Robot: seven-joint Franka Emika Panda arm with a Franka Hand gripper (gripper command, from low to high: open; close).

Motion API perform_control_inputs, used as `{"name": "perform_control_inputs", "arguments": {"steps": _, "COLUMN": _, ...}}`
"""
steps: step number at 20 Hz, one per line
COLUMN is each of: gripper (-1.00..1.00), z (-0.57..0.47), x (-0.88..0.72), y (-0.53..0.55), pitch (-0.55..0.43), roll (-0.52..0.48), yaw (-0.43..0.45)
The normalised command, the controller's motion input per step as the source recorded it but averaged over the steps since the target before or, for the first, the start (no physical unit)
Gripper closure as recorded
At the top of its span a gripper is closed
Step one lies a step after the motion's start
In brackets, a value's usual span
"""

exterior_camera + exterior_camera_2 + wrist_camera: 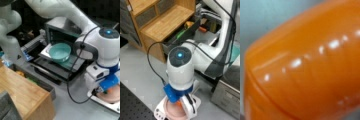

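Orange glossy object (305,67) fills the wrist view, lying right under the gripper (180,102), which hangs low over a pink bowl (111,96) in a white rack (160,112) on the desk (142,75); I cannot tell whether its jaws grip anything.

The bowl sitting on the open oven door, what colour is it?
Teal, a blue-green. The bowl shows best in a front view.

In a front view the bowl (60,51) sits on the open oven door (62,62) before the oven (60,30), the wooden shelf (22,90) toward the bottom left, the plate (111,98) at bottom right under the gripper (103,91).
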Motion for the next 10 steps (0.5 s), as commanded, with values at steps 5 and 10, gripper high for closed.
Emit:
{"name": "perform_control_inputs", "arguments": {"steps": 5, "gripper": 1.0, "z": 0.02, "x": 0.07, "y": 0.07, "pitch": 0.011, "roll": -0.317, "yaw": -0.005}}
{"name": "perform_control_inputs", "arguments": {"steps": 10, "gripper": 1.0, "z": 0.03, "x": 0.06, "y": 0.08, "pitch": 0.012, "roll": -0.314, "yaw": -0.001}}
